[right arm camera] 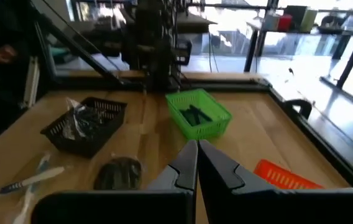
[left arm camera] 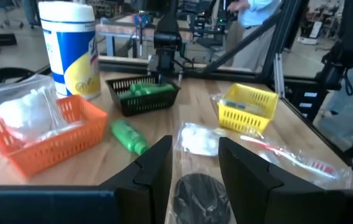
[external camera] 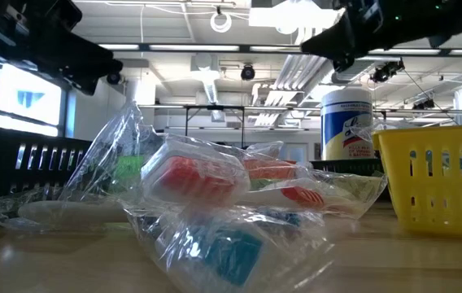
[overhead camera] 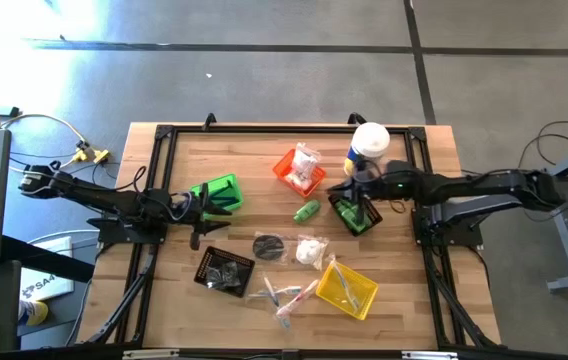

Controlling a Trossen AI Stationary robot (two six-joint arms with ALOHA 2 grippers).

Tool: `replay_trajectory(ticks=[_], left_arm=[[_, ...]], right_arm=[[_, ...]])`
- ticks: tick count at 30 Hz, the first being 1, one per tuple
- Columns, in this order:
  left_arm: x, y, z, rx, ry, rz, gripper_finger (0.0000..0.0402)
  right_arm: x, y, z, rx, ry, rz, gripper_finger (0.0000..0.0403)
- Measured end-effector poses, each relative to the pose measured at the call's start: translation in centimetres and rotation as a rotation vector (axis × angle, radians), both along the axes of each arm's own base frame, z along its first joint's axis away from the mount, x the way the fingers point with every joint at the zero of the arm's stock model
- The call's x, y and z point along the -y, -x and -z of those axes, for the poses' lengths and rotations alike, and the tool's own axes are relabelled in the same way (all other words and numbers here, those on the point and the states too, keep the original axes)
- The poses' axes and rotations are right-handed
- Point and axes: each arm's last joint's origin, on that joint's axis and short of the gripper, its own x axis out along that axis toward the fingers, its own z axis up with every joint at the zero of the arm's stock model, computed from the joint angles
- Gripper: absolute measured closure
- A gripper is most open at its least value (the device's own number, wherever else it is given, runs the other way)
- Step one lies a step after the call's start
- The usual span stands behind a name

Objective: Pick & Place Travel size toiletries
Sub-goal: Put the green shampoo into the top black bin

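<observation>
Right tool (overhead camera: pixel 364 203) clenched empty above black bin (overhead camera: pixel 355 214), left tool (overhead camera: pixel 196 207) parted, canister (overhead camera: pixel 368 147) label unreadable

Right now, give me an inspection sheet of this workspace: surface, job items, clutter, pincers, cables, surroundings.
Surface: wooden table, black frame.
Job's things: green bottle loose; white packet; clear-wrapped sticks; more in the orange bin.
Clutter: white-lidded canister; green bin, yellow bin, two black bins.
Pincers: left pincer open, empty; right pincer shut, empty.
Cables: on floor, left of table.
Surroundings: person beyond table.
</observation>
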Motion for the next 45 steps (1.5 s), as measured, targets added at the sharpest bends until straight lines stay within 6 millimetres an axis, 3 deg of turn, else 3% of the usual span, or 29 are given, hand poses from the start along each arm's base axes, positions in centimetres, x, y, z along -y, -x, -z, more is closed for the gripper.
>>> replay_trajectory(ticks=[8,18,27,31,36,41,45], left_arm=[[0.0,0.0,0.0,-0.003,0.123,-0.007,0.0275],[0.0,0.0,0.2,-0.02,0.12,-0.008,0.0275],[0.0,0.0,0.2,-0.021,0.12,-0.009,0.0275],[0.0,0.0,0.1,-0.021,0.12,-0.009,0.0275],[0.0,0.0,0.2,-0.022,0.12,-0.009,0.0275],[0.0,0.0,0.2,-0.025,0.119,-0.01,0.0275],[0.0,0.0,0.2,-0.024,0.089,-0.008,0.0275]], right_arm=[[0.0,-3.2,-1.0,-0.201,-0.043,0.001,0.0399],[-1.3,-6.5,-1.1,-0.325,-0.014,-0.054,0.0399],[-2.7,-9.6,2.0,-0.525,0.034,-0.082,0.0399],[-2.6,-10.7,3.8,-0.68,0.136,-0.025,0.0399],[-2.6,-11.5,5.9,-0.756,0.247,-0.054,0.0399],[-2.5,-11.8,6.4,-0.764,0.278,-0.068,0.0394],[-2.5,-12.0,6.3,-0.745,0.302,-0.052,0.0359]])
